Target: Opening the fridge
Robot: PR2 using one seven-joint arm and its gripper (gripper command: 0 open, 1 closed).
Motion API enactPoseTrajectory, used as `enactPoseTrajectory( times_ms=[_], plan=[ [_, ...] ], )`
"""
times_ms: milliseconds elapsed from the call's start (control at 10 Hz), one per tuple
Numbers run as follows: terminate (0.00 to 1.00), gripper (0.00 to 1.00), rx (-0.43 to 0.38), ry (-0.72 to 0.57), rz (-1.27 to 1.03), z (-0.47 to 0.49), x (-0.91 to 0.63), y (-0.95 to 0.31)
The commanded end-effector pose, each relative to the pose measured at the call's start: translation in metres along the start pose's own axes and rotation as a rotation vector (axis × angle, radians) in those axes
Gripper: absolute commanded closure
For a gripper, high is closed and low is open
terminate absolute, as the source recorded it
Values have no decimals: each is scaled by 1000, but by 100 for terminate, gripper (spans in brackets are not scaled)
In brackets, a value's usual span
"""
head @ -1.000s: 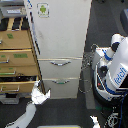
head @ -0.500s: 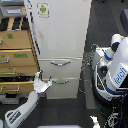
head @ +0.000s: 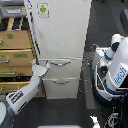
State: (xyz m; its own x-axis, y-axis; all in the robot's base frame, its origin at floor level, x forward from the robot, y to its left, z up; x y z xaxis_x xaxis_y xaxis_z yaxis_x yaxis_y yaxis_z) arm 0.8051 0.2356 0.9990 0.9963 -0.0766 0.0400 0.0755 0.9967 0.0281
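Since the earlier frames the gripper [head: 39, 68] has risen from lower left toward frame centre, now at the fridge's left edge. Fridge [head: 62, 30]: tall white unit, centre of frame, upper door shut w/ green-and-white sticker [head: 43, 9] near top; two lower drawers w/ curved silver handles [head: 59, 63] below, also shut. Gripper sits level w/ top of the upper drawer, at the seam below the big door; jaw spread can't be told at this res. Arm [head: 22, 96] runs down to lower left. Tan wooden cabinet [head: 15, 47] at left; white-and-blue robot [head: 116, 70] at right. Step, as judged: reach/approach to the door edge, no pull begun. Next move likely needs a firm hold on the door's edge, then an outward swing.
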Motion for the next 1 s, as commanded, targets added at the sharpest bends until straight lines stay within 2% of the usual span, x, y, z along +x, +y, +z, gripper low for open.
enactPoseTrajectory(
  times_ms=[100,600,800,1000],
  plan=[
    [0,0,12,6,38,34,43,12],
    [0,0,-28,15,81,36,76,44],
    [0,0,-16,1,81,48,88,56],
    [0,0,-26,-59,113,64,100,70]
  ],
)
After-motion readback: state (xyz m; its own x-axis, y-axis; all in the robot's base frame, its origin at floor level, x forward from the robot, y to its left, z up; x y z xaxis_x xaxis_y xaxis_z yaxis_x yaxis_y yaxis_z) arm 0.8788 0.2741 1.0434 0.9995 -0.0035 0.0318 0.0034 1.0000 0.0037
